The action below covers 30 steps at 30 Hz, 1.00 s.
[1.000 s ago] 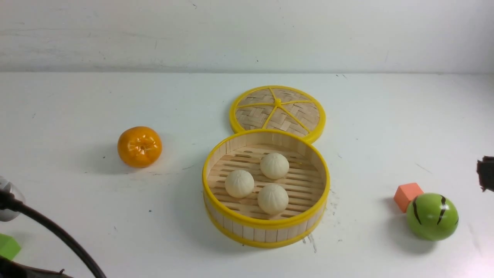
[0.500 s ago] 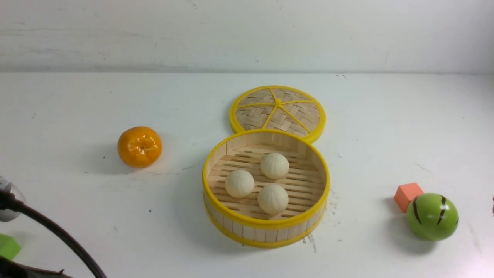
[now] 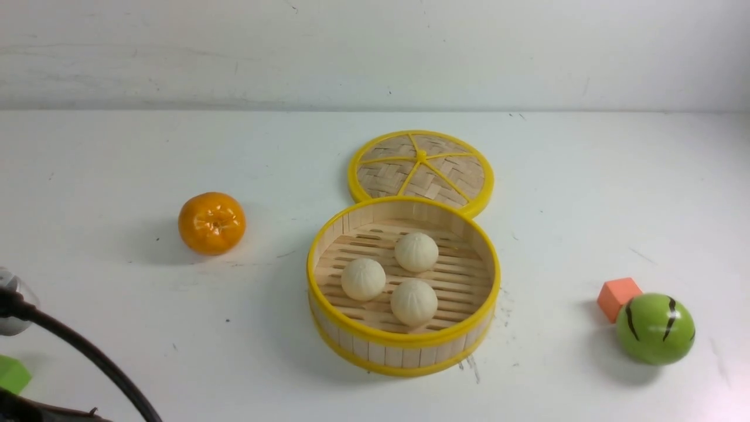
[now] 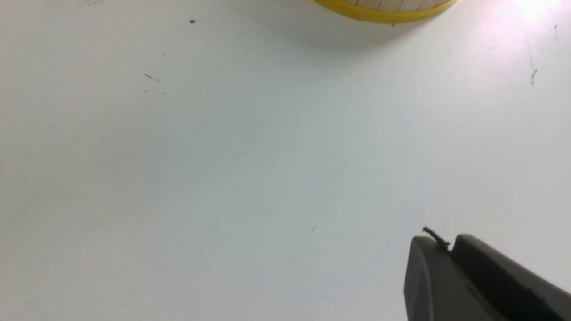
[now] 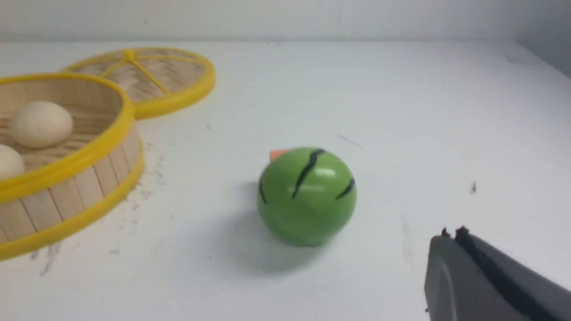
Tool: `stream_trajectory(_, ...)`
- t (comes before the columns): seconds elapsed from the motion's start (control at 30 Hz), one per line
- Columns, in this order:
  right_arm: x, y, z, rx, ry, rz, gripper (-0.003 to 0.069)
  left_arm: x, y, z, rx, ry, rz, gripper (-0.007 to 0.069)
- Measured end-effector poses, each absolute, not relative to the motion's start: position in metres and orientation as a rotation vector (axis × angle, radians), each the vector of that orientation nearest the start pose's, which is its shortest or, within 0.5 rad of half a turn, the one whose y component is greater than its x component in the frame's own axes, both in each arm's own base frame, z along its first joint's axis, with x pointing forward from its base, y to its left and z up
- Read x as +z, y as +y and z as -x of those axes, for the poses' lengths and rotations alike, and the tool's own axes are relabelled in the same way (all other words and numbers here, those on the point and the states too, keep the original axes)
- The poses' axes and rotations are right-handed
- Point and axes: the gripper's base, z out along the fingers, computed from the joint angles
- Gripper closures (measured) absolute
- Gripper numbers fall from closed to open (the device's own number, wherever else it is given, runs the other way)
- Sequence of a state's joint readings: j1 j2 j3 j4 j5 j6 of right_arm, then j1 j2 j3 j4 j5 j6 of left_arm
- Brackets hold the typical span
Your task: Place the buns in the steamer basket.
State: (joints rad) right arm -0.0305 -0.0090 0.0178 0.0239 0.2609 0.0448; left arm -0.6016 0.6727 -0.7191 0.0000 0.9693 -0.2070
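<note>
Three cream-white buns [image 3: 416, 251] [image 3: 363, 279] [image 3: 413, 302] lie on the slatted floor of the steamer basket [image 3: 404, 354] at the table's middle. The right wrist view has two of the buns [image 5: 41, 124] [image 5: 6, 162] inside the basket [image 5: 67, 196]. My left gripper [image 4: 448, 243] is shut with nothing in it, over bare table some way off the basket's yellow rim [image 4: 383, 13]. My right gripper [image 5: 451, 236] is shut and empty, beside the green ball. Neither gripper shows in the front view.
The woven lid [image 3: 422, 167] lies flat just behind the basket. An orange [image 3: 212, 223] sits to the left. A green striped ball [image 3: 655, 328] and a small orange cube [image 3: 618, 296] are at the right. A green block [image 3: 12, 373] and a black cable [image 3: 88, 351] are at the near left corner.
The dark tip of my right gripper, at the front view's right edge a second ago, has drawn back out of that view. The buns and basket have not moved.
</note>
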Motion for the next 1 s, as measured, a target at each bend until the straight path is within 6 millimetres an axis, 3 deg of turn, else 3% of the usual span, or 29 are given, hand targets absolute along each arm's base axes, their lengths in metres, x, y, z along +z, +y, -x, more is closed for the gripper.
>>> stream_trajectory(0.3,0.1739,-0.0013,-0.0525,0.026,1.865,-0.089,0.0680,0.3168,-0.0621,-0.0905,-0.370,2.393,-0.478,0.0560)
stream_trajectory(1.0,0.1739,-0.0012,-0.0522,0.026,1.871,-0.089,0.0669,0.3168,-0.0621,-0.0905,-0.370,2.393,-0.478,0.0554)
